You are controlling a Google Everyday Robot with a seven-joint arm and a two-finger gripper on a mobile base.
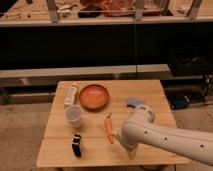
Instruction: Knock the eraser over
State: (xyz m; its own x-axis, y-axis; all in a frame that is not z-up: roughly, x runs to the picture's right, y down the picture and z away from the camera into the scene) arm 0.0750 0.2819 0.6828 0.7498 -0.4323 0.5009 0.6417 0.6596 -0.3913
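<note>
Eraser (76,145) stands upright at the front-left of the desk (150,92), just in front of the white cup (73,116), not touching it as far as I can tell. Not knocked yet.

Gripper (130,151) hangs from the end of the arm (165,140) near the desk's front edge, right of centre, well apart from the eraser. Fingers are spread wide, nothing in them. Carrot (108,129) lies just left of the wrist, roughly between gripper and eraser.

My read: approach phase. To do it well:
- Sweep left along the front edge, passing in front of the carrot so it isn't dragged.
- No grasp needed, use the outer side of one finger as a paddle.
- Hit high on the block. A low hit probably slides it.
- Push leftward, parallel to the cup. Pushed back, it may lean on the cup and not fall.
- Keep the stroke short: the desk edge is near.

Materials/shapes:
- Eraser: small black rectangular block, matte, with a pale band. Tall and narrow, so it should tip easily.
- Desk: pale wooden planks, smooth.
- Cup: white, tapered, open top. Looks light, will go over if clipped.
- Carrot: orange, tapered, lies flat, may roll.
- Bowl (94,96): orange, round, shallow, at back centre.
- Pale bar (71,94): long, lies flat left of the bowl.
- Blue sponge (134,102): back right, partly hidden by the arm.
- Arm: smooth white shell with small dark holes.
</note>
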